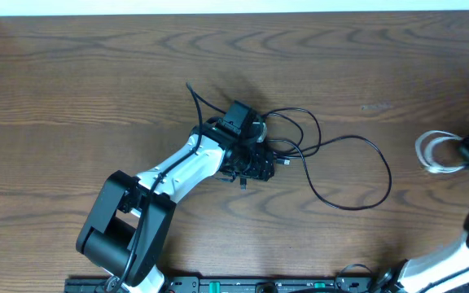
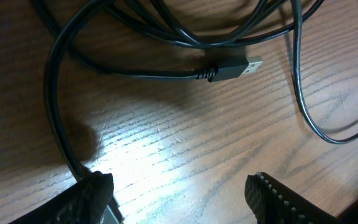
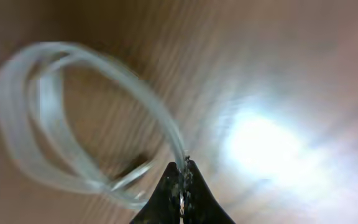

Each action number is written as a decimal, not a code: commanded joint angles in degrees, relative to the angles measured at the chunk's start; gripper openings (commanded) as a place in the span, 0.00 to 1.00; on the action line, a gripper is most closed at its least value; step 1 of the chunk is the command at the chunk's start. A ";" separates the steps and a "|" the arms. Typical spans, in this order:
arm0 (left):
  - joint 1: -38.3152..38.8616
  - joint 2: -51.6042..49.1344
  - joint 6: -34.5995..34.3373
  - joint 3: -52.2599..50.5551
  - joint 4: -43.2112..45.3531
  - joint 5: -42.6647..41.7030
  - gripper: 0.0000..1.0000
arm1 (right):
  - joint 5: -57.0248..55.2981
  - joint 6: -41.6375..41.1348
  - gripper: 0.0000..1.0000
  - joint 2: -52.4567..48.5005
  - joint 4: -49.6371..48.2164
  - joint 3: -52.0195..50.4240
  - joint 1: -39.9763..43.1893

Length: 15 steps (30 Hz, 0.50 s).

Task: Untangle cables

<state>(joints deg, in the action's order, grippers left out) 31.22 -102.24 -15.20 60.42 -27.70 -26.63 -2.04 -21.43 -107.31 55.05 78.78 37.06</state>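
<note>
The long black cable point(image 1: 348, 175) lies in loose loops on the table's middle, its USB plug point(image 2: 235, 67) lying flat in the left wrist view. My left gripper point(image 1: 255, 167) sits low over those loops, open, with bare wood between its fingers; one black strand point(image 2: 58, 118) runs past the left fingertip point(image 2: 98, 186). The white cable point(image 1: 434, 152) is a small coil at the right edge. My right gripper point(image 3: 183, 171) is shut on a strand of the white cable point(image 3: 104, 87), whose coil looks blurred.
The wooden table point(image 1: 96, 98) stretches wide to the left and back. A white wall edge point(image 1: 234, 6) runs along the far side. A black rail with the arm bases point(image 1: 243, 285) lines the front edge.
</note>
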 commanded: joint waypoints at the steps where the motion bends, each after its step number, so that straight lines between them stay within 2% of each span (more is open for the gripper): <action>1: -0.02 -0.63 0.24 0.04 -0.33 0.35 0.73 | 0.07 -0.85 0.01 9.03 -0.98 0.39 3.67; 9: -0.02 -0.63 0.24 0.04 -0.35 0.35 0.73 | 5.31 -2.51 0.01 12.15 -1.90 0.37 4.31; 11: -0.02 -0.63 0.24 0.04 -0.37 0.35 0.73 | 6.58 -2.29 0.06 12.13 -2.16 0.37 3.45; 13: -0.02 -0.63 0.24 0.04 -0.35 0.33 0.73 | 7.39 -0.74 0.16 12.13 -2.95 0.37 2.51; 15: -0.02 -0.63 0.24 0.04 -0.35 0.35 0.73 | 8.35 0.37 0.38 12.13 -3.17 0.37 1.70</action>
<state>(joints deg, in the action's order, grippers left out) 31.22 -102.24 -15.20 60.42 -27.86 -26.61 3.46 -22.72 -94.94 52.25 78.98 40.36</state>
